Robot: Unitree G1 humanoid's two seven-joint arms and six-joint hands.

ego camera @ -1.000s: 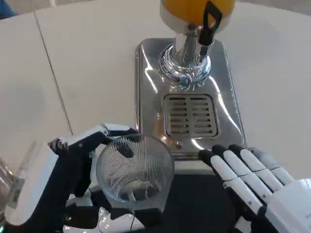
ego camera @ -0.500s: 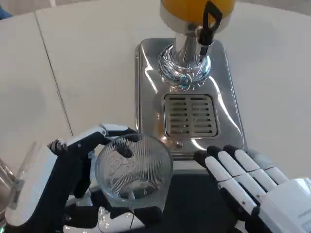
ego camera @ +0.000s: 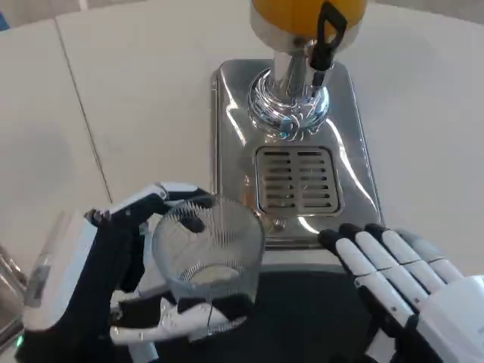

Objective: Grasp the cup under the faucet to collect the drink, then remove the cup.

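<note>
Nearest the camera, the left hand (ego camera: 113,291) grips the cup (ego camera: 208,253) — a clear ribbed glass. Fingers wrap its far side near the rim and others curl under its near side, so the glass sits clasped between them. The cup stands nearly upright, its long axis close to vertical, mouth facing up toward the camera and tipped slightly. Nothing plainly shows inside it; the bottom looks pale through the glass, and whether any liquid lies there cannot be told. It is held just in front of the near edge of the steel tray (ego camera: 227,151), overlapping that edge's left corner, and short of the grille (ego camera: 296,181).

On the other side the right hand (ego camera: 404,283) lies flat and holds nothing, its fingers stretched out side by side and pointing toward the tray's near right corner, tips just beside it.

Farther off, the slotted grille sits in the tray's middle. Beyond it rises the chrome dispenser column (ego camera: 289,94) with a black tap lever (ego camera: 327,34) — above that, the orange-filled tank (ego camera: 306,13). All rests on the white table (ego camera: 136,98).
</note>
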